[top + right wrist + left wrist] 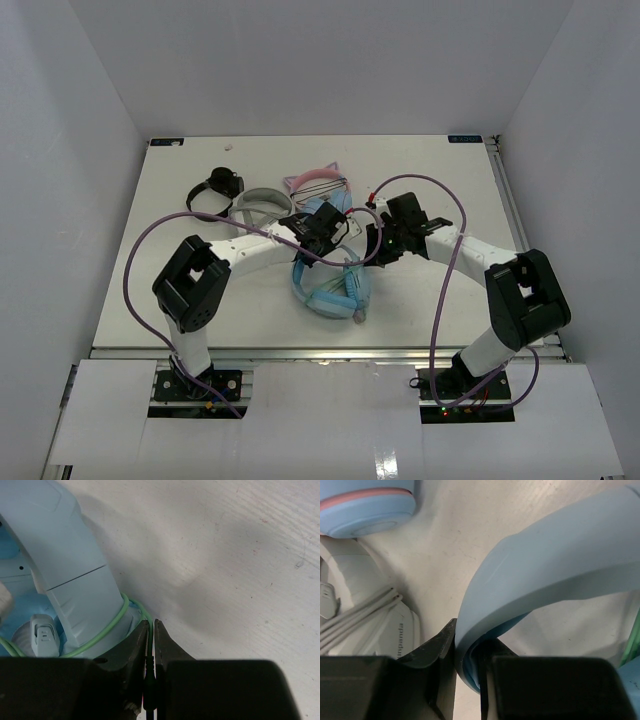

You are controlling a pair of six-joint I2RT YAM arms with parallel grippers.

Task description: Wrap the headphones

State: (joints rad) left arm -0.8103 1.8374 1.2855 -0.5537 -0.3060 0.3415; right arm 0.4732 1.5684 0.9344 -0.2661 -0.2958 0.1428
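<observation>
The light-blue headphones (335, 287) lie at the table's middle, between my two arms. My left gripper (325, 228) is shut on their light-blue headband (545, 575); in the left wrist view the band runs between the jaws of the left gripper (467, 642). My right gripper (378, 246) is at the headphones' right side. In the right wrist view the right gripper (151, 628) is shut on the pale-green cable (107, 625) just above its dark plug. The cable loops round the headphones' pale-blue arm (65, 575) and cup.
A black pair of headphones (215, 190), a grey-white pair (262, 200) and a pink cat-ear pair (318, 180) lie behind the left gripper. The cat-ear cup (367, 507) and the grey-white pair (360, 595) are close to my left fingers. Purple arm cables arc over both arms.
</observation>
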